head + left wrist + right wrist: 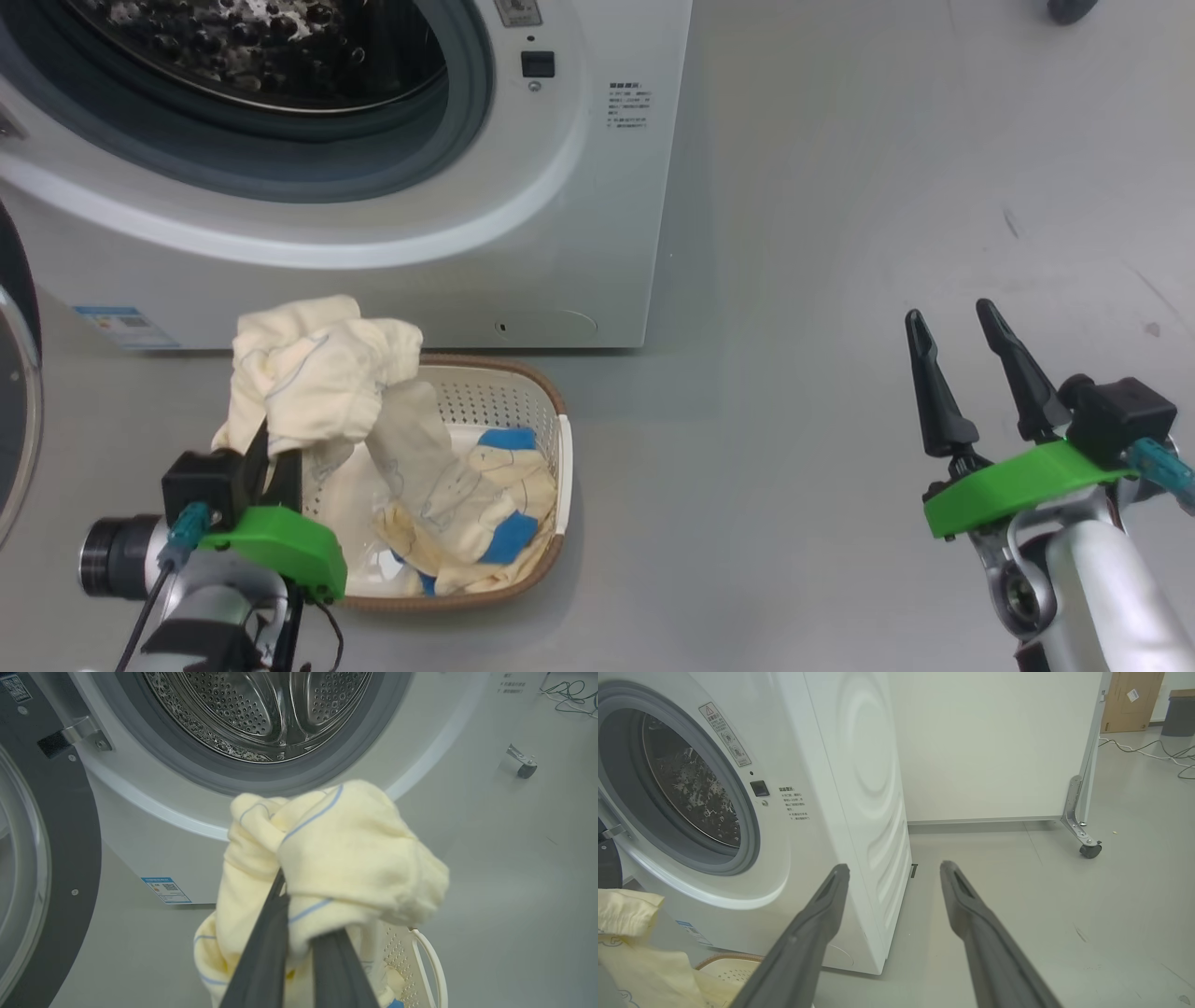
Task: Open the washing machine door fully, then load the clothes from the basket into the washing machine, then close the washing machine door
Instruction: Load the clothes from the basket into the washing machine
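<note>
The washing machine stands with its steel drum exposed. The washing machine door is swung open to the left and also shows at the head view's left edge. My left gripper is shut on a cream-yellow garment and holds it bunched above the basket, with its tail trailing down inside. In the left wrist view the garment wraps the fingertips below the drum opening. More clothes with blue patches lie in the basket. My right gripper is open and holds nothing, far to the right over the floor.
A white partition panel on a caster stands behind the washer's right side. Cables trail on the floor beyond it. Another wheel shows at the top right. Grey floor stretches between basket and right gripper.
</note>
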Robot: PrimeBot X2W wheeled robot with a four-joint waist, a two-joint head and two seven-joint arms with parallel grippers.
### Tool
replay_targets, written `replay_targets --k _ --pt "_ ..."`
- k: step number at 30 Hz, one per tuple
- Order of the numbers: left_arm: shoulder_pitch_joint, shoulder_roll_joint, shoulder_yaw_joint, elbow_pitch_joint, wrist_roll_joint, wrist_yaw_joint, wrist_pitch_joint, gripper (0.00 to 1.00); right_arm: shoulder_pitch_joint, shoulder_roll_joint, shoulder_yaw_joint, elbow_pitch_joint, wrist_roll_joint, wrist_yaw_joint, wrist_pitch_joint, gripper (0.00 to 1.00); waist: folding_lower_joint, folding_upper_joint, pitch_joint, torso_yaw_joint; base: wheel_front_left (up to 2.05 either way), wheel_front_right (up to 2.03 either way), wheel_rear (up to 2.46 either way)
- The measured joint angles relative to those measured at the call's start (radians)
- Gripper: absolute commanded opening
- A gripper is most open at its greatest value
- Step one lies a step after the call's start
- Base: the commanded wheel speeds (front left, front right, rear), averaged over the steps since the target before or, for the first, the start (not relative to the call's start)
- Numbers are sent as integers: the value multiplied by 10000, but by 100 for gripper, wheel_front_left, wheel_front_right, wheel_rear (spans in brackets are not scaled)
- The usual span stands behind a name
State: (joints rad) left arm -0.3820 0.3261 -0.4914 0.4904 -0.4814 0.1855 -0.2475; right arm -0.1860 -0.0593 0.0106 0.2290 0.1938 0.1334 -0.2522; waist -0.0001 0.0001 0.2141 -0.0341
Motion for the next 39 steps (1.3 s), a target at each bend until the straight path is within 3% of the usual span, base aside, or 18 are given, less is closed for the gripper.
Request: replay_targets --k 22,31,39 --pt "2708 -464 1172 -1195 414 -278 0 0 846 50 84 194 263 0 0 100 0 0 -1345 71 0 0 0" --pt "2670 -568 1578 -1616 740 -374 0 0 850 59 211 119 263 0 0 100 1 0 -1056 -35 0 0 0" --pt "1681 -504 2211 -1756 662 -761 0 0 718 73 167 -73 259 0 0 100 1 0 -173 -240 0 0 0"
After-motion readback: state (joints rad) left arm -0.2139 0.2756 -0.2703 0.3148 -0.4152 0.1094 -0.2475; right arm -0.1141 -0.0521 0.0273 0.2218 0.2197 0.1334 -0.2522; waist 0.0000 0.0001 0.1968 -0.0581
